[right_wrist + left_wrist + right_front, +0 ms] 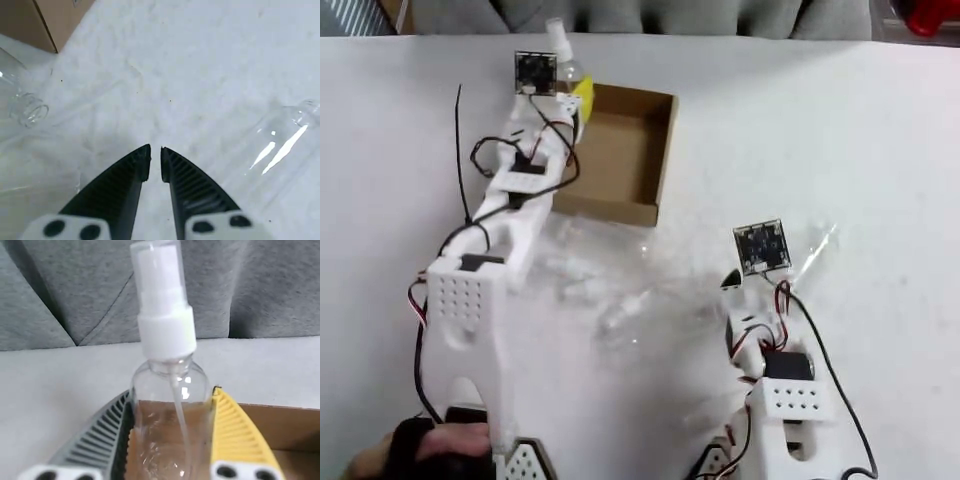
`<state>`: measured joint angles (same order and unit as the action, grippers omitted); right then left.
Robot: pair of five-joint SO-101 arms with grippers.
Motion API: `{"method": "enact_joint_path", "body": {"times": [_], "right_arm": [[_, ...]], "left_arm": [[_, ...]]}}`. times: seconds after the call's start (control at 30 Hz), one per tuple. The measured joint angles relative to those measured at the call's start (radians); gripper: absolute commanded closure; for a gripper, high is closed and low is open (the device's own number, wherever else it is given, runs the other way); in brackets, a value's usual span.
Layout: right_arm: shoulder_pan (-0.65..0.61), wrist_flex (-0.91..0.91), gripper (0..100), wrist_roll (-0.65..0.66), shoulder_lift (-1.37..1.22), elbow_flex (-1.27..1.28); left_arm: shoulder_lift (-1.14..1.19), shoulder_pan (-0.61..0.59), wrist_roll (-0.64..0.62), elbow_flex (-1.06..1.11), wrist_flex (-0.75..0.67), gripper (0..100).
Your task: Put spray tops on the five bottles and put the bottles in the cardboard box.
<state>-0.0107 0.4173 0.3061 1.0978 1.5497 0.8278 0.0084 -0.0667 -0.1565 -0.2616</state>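
Left claw (pixel 570 97) is clamped on a capped bottle (pixel 169 425) at the far left corner of the box (pixel 665 150). The right claw (pixel 154 151) hangs low over the table (pixel 840 120) with its jaws almost together and nothing between them. The held bottle's long axis is roughly upright. Its spray top (pixel 165 315) points upward, and the bottle seems to sit over the box near its corner. Let go here, it would likely drop into the box. The clear plastic is smooth and round, so it might also twist in the grip if the base catches cardboard. Two uncapped bottles (pixel 25 107) (pixel 292 132) lie on their sides either side of the right claw, and a careless sweep could send them rolling.
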Motion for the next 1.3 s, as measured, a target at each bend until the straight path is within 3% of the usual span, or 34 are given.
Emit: {"method": "enact_joint_path", "body": {"times": [0.97, 1.3], "right_arm": [[0.0, 0.0, 98.2, 0.0, 0.0, 0.0], [0.0, 0.0, 98.2, 0.0, 0.0, 0.0]], "left_arm": [[0.0, -0.006, -0.003, 0.0, 0.0, 74], [-0.107, -0.012, -0.003, 0.133, 0.031, 74]]}}
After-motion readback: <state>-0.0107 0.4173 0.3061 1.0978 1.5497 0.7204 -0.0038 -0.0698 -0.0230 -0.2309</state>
